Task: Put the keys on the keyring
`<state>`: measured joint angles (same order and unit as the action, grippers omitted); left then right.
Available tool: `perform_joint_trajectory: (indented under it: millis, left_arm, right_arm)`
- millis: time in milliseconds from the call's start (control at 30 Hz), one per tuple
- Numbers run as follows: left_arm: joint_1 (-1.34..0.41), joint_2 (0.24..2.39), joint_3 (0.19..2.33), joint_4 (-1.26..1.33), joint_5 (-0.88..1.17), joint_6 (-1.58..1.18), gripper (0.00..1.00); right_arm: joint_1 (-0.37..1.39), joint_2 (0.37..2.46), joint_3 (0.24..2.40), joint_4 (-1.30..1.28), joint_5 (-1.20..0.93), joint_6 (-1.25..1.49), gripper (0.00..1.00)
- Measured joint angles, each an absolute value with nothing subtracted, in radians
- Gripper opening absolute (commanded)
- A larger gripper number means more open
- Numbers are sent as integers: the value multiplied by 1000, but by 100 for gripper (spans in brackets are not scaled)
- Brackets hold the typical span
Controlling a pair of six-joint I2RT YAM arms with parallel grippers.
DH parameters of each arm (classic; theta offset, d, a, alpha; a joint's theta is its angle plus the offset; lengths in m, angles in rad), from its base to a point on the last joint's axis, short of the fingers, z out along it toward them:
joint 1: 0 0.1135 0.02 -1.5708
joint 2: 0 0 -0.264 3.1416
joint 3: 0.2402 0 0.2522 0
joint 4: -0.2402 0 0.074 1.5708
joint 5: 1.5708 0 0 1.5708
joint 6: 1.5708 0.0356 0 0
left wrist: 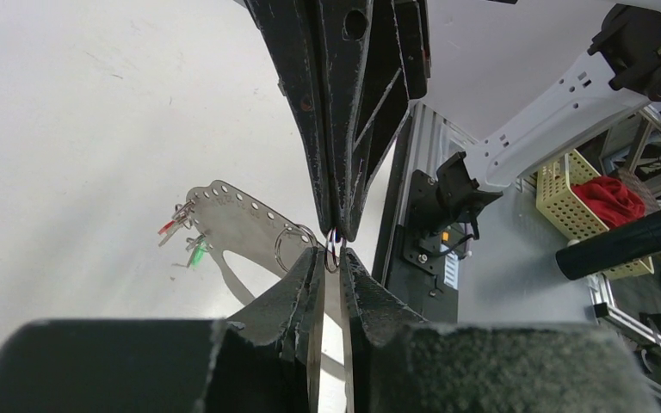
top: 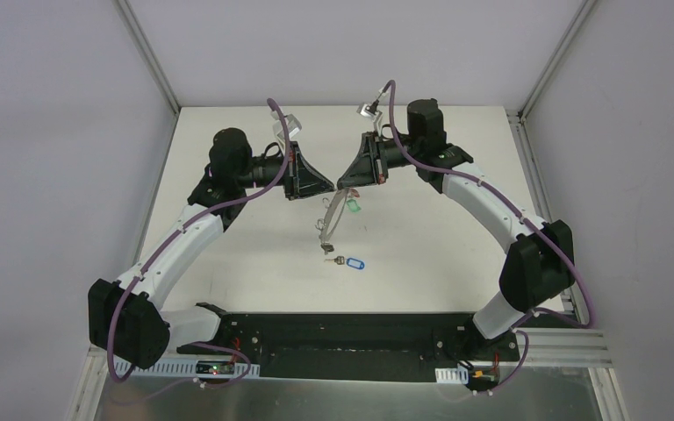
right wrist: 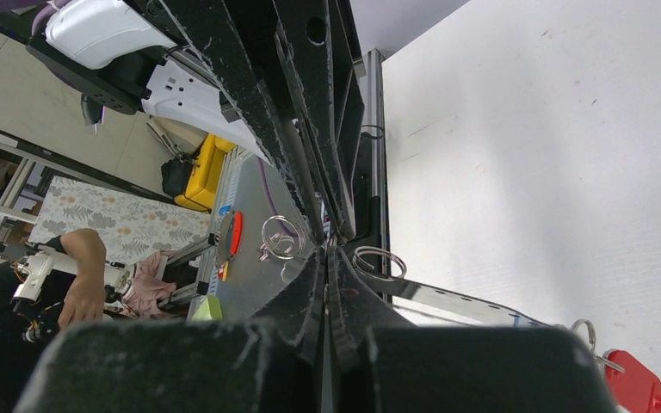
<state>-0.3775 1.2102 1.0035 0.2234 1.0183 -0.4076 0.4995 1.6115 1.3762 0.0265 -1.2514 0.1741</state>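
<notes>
The keyring point(top: 332, 213) is a thin curved metal band with a row of small holes. It hangs in the air over the middle of the desk point(top: 439, 228), running from the claws at its far end down and towards the near side. Small split rings sit along it. A green tag point(top: 354, 208) dangles just to its right, and the left wrist view also shows a red tag point(left wrist: 166, 227) beside the green one. One key with a blue oval tag point(top: 351, 262) lies flat on the desk. It is just beyond the band's lower tip on the near side and apart from both claws.

The right claw point(top: 344, 184) is clenched on the keyring's upper end. In its own wrist view the fingers are pressed together and the band comes out from between them towards the right, with a split ring point(right wrist: 379, 261) lying on it close to the fingertips.

The left claw point(top: 325, 187) points at the right claw, tip to tip and almost touching. Its fingers point(left wrist: 314, 284) stand nearly together with a thin slit of light between them. A very small ring sits right at their tips, but I cannot tell whether they pinch it or merely touch it.

Both arms reach in from the near edge and bend inward to meet over the far half of the desk.
</notes>
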Motion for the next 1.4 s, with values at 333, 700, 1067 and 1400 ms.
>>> perform_joint_trajectory:
  millis: [333, 700, 1067, 1400]
  left_arm:
    - [-377, 1210, 996, 223, 1020, -408, 15]
    - [-377, 1210, 990, 224, 1021, -410, 7]
    - [-378, 1211, 988, 228, 1021, -431, 4]
    - [-379, 1226, 988, 236, 1021, -442, 8]
  right_arm:
    - [498, 1612, 1376, 41, -1254, 184, 0]
    - [495, 1612, 1365, 82, -1256, 212, 0]
    - [495, 1612, 1346, 124, -1261, 229, 0]
    - [495, 1612, 1344, 123, -1262, 232, 0]
